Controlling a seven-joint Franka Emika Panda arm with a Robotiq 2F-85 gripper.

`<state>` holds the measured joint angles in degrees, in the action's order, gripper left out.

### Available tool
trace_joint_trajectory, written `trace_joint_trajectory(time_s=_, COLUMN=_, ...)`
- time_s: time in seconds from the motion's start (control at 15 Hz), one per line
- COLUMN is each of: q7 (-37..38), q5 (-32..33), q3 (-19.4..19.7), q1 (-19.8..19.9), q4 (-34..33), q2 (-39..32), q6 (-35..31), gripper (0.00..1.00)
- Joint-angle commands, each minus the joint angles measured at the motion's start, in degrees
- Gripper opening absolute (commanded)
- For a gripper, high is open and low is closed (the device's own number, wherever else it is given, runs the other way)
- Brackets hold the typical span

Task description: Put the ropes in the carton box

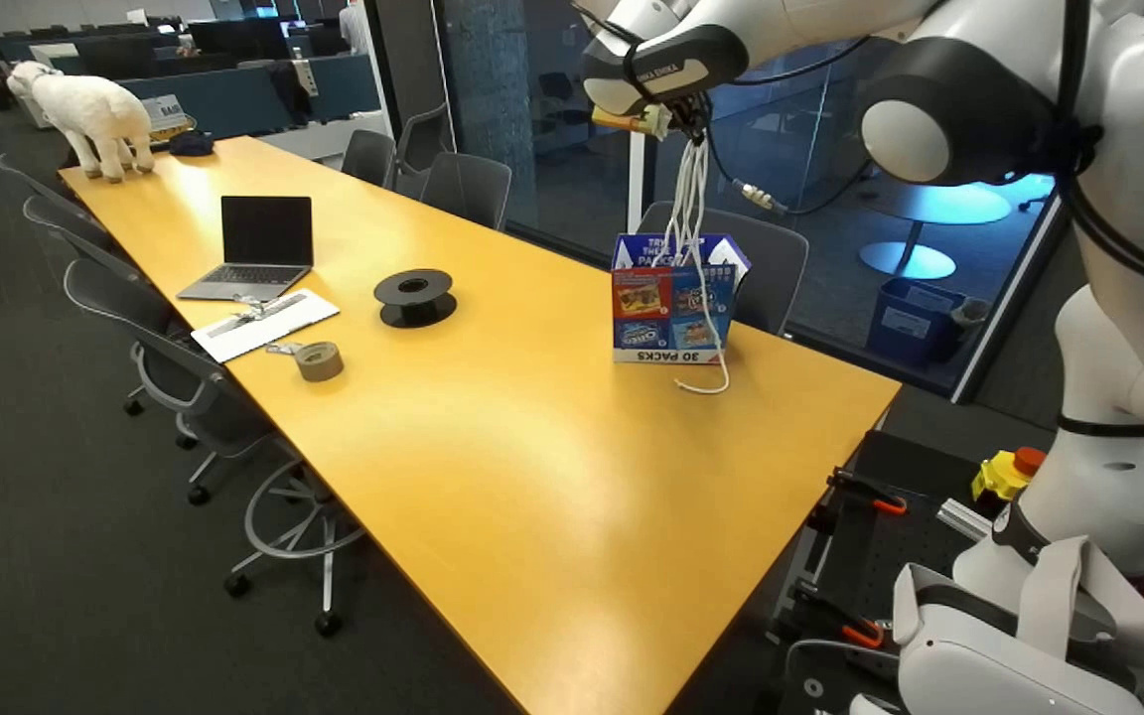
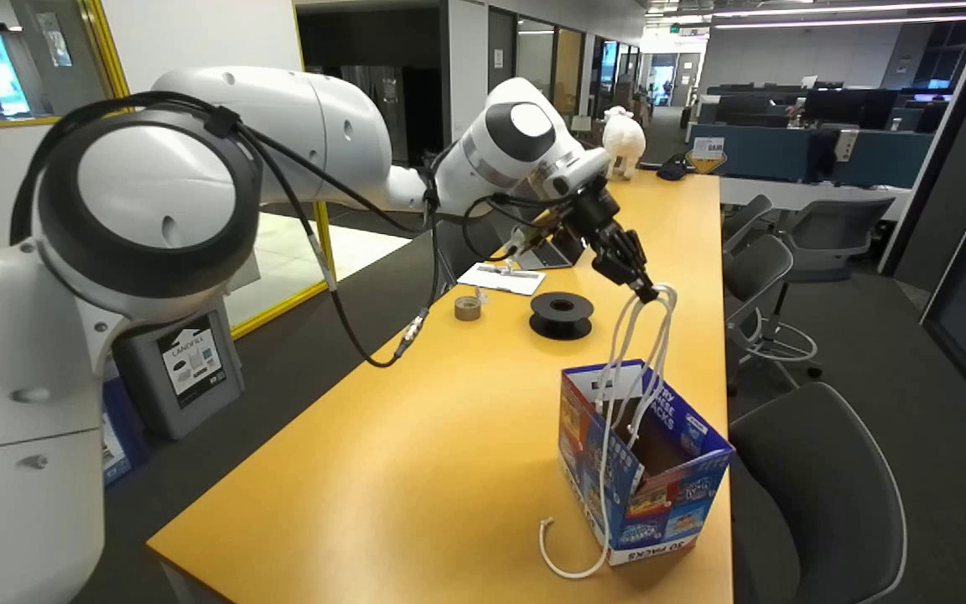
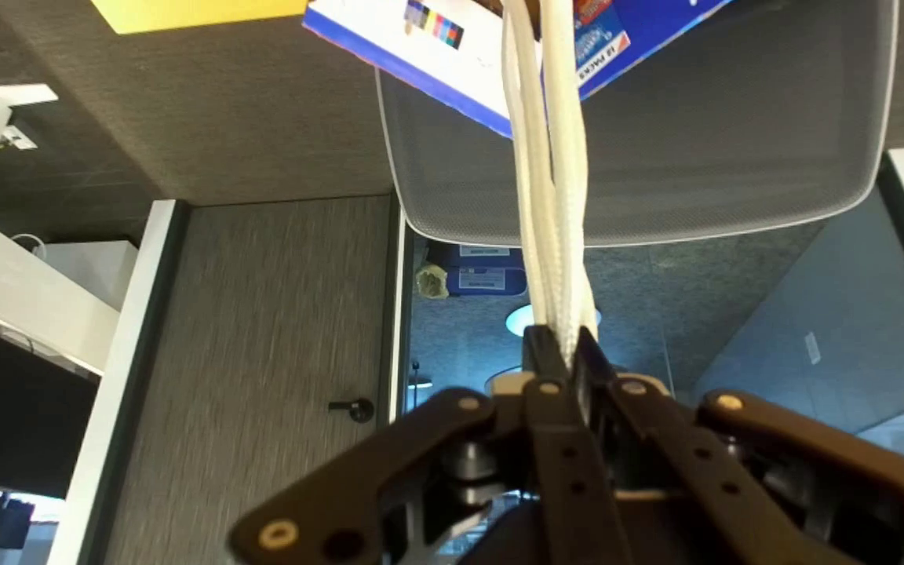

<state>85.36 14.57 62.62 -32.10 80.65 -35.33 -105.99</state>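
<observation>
The white ropes (image 1: 688, 189) hang in a looped bundle from my gripper (image 1: 697, 131). They also show in an exterior view (image 2: 605, 491) and in the wrist view (image 3: 572, 173). My gripper is shut on the bundle's top, above the open carton box (image 1: 646, 318). This blue and red snack box stands upright near the table edge and also shows in an exterior view (image 2: 659, 524). The lower strands drop inside the box, where their ends are hidden. One strand hangs outside over the wall, its end curled on the table. The wrist view shows the gripper (image 3: 566, 349) and a box flap (image 3: 436, 63).
On the table (image 1: 493, 467) are a black spool (image 1: 415, 298), a tape roll (image 1: 319, 361), a clipboard (image 1: 279, 323) and a laptop (image 1: 264, 248). A white toy sheep (image 1: 85, 109) stands at the far end. A grey chair (image 2: 818, 470) stands beside the box.
</observation>
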Motion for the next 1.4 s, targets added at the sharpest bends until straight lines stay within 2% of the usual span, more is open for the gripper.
trace_joint_trajectory(time_s=0.0, q7=4.0, q5=5.5, q3=-8.0, q1=3.0, q4=8.4, q2=9.7, q6=-3.5, gripper=0.04)
trace_joint_trajectory(time_s=0.4, q7=9.6, q5=8.9, q3=-21.6, q1=15.4, q4=11.4, q2=15.2, q6=-4.5, gripper=0.04)
trace_joint_trajectory(time_s=0.6, q7=6.9, q5=6.1, q3=-29.3, q1=23.6, q4=10.6, q2=15.8, q6=-5.1, gripper=0.03)
trace_joint_trajectory(time_s=0.87, q7=5.1, q5=2.9, q3=-38.2, q1=33.2, q4=12.3, q2=16.7, q6=-9.3, gripper=0.03)
trace_joint_trajectory(time_s=1.07, q7=3.2, q5=-0.7, q3=-41.9, q1=37.8, q4=13.6, q2=16.2, q6=-13.2, gripper=0.03)
trace_joint_trajectory(time_s=1.33, q7=0.9, q5=-5.1, q3=-44.3, q1=41.2, q4=15.9, q2=16.1, q6=-17.6, gripper=0.03)
